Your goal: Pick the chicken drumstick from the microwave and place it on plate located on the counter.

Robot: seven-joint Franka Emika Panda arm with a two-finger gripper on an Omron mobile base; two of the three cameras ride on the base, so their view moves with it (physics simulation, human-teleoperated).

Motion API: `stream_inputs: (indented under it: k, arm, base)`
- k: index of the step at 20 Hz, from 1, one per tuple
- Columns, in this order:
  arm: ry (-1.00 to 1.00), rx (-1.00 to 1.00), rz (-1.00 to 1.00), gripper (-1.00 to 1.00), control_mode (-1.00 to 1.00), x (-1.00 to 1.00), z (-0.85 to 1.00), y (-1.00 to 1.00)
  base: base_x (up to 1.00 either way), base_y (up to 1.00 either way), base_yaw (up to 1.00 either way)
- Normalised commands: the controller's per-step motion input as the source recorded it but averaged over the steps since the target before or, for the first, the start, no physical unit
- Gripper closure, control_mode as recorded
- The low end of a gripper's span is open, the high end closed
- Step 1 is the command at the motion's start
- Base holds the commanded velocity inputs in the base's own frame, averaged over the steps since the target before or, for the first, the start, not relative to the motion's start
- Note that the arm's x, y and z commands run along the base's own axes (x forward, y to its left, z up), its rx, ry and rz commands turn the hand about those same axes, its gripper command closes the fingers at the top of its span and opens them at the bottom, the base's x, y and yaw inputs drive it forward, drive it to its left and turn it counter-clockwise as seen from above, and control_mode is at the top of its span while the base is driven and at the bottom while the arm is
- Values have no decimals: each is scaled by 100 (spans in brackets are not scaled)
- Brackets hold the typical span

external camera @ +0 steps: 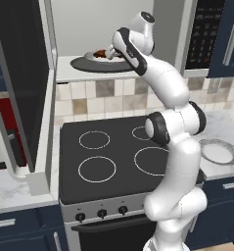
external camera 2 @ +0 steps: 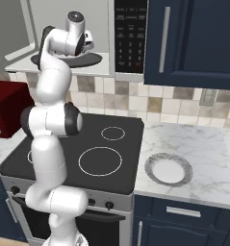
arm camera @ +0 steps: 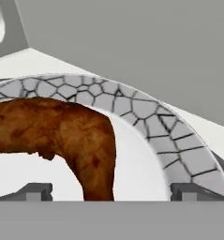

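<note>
Hand view is looking across a white plate with a grey cracked-stone rim (arm camera: 146,110), on which the glossy reddish-brown chicken drumstick (arm camera: 62,136) is lying; its long axis is running across the picture from the left edge, then bending down at its right end toward the bottom of the frame. Two small dark fingertips (arm camera: 34,191) of the two-finger gripper (arm camera: 111,193) are standing spread apart at the bottom, one on either side of the meat's downturned end, so the jaws are open and straddling it; whether they are touching it I cannot tell.

Left base view is showing the white arm reaching up and back into the big pale-grey microwave cavity (external camera: 64,29), where the gripper (external camera: 112,50) is meeting the drumstick (external camera: 102,53) on the inner plate (external camera: 91,56), which is sitting on the dark round turntable (external camera: 81,64). The white-framed dark-glass door (external camera: 25,88) is hanging open on the microwave's left, and the black button panel (external camera: 202,37) is on its right. Below the microwave is lying the black stovetop with white rings (external camera: 104,157). Lower right of the microwave, beside the stovetop on the white marble-look counter (external camera 2: 208,149), a second round white plate with a grey rim (external camera 2: 168,169) is resting
</note>
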Motion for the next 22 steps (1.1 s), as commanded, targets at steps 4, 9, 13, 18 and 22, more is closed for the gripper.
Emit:
stream_inputs:
  k: [4, 9, 13, 18, 22]
  arm:
    - [-19, 0, 1, -100, -100, -6, -76, 10]
    - [-9, 0, 0, 100, -100, 0, -35, 20]
    - [0, 0, 0, 100, -100, 0, 0, 6]
    - [1, 0, -3, 100, -100, -26, 0, -3]
    - [-3, 4, -7, 100, -100, -93, 11, -35]
  base:
    - [0, 0, 0]
    - [0, 0, 0]
    - [0, 0, 0]
    - [0, 0, 0]
    - [0, 0, 0]
